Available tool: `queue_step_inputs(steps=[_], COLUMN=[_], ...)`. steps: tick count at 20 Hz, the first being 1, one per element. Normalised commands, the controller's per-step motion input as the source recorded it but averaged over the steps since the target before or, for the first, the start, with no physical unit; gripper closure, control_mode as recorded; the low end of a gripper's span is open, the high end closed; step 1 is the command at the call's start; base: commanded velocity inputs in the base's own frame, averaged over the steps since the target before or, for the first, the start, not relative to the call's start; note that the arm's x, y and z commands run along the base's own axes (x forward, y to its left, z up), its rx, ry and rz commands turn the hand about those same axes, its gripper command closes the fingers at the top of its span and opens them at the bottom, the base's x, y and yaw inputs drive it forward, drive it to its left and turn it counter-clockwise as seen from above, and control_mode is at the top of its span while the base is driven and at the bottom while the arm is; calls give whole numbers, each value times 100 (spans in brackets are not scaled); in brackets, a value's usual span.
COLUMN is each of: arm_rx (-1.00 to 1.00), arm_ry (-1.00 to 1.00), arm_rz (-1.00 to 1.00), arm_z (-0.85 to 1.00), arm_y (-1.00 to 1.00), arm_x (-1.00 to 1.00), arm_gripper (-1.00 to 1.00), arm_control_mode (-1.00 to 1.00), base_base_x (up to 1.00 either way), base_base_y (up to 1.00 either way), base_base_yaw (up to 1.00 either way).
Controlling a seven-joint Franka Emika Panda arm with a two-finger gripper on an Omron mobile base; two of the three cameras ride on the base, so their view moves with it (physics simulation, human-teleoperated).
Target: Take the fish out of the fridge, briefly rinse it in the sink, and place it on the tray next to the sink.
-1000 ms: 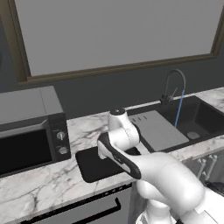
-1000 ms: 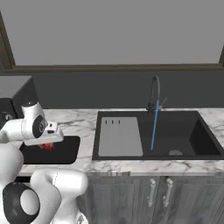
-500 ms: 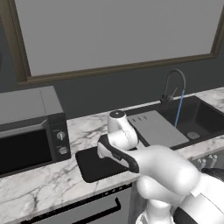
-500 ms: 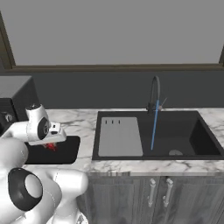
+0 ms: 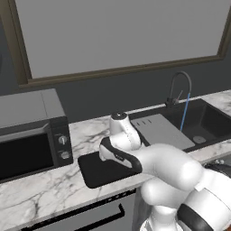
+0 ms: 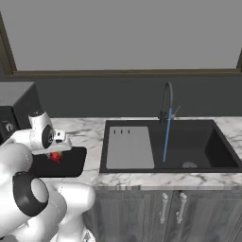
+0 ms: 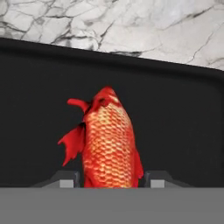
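Observation:
The fish (image 7: 107,144), red-orange and scaly, lies on the black tray (image 7: 183,122), head pointing away from the hand. My gripper (image 7: 111,180) hangs low over it, with a fingertip (image 7: 65,180) on each side of the tail end and a thin dark gap at each flank, so the jaws look slightly open. From the right base, the fish (image 6: 56,157) shows as a red spot under the gripper (image 6: 56,152) on the tray (image 6: 71,163), left of the sink (image 6: 189,146). A blue stream of water runs from the tap (image 6: 166,101). The fridge is out of view.
A pale grey slotted panel (image 6: 128,146) covers the sink's left part, next to the tray (image 5: 97,169). A microwave (image 5: 31,135) stands on the marble counter to the left. A dark wall with a big window runs behind. Cabinet doors with handles (image 6: 163,208) sit below.
The jaws have parted a little from the fish. The hand has edged slightly towards the sink and stays low over the tray; the fish has shifted slightly the same way.

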Motion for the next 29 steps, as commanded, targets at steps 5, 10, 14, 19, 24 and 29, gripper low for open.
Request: queue_step_inputs(steps=[5, 10, 14, 19, 24, 29], arm_rx=[0, 3, 8, 11, 13, 11], arm_ry=[-6, -12, -39, -63, -69, -74], arm_rz=[-5, -9, -1, 0, 0, 0], arm_z=[93, 98, 95, 72, 80, 90], arm_y=[-2, -48, -88, -85, -84, -80], arm_x=[-56, -98, -100, -100, -100, -100], arm_gripper=[-100, -100, -100, -100, -100, -100], arm_control_mode=[-100, -100, -100, -100, -100, -100], base_base_x=[0, 0, 0, 0, 0, 0], base_base_y=[0, 0, 0, 0, 0, 0], base_base_yaw=[0, 0, 0, 0, 0, 0])
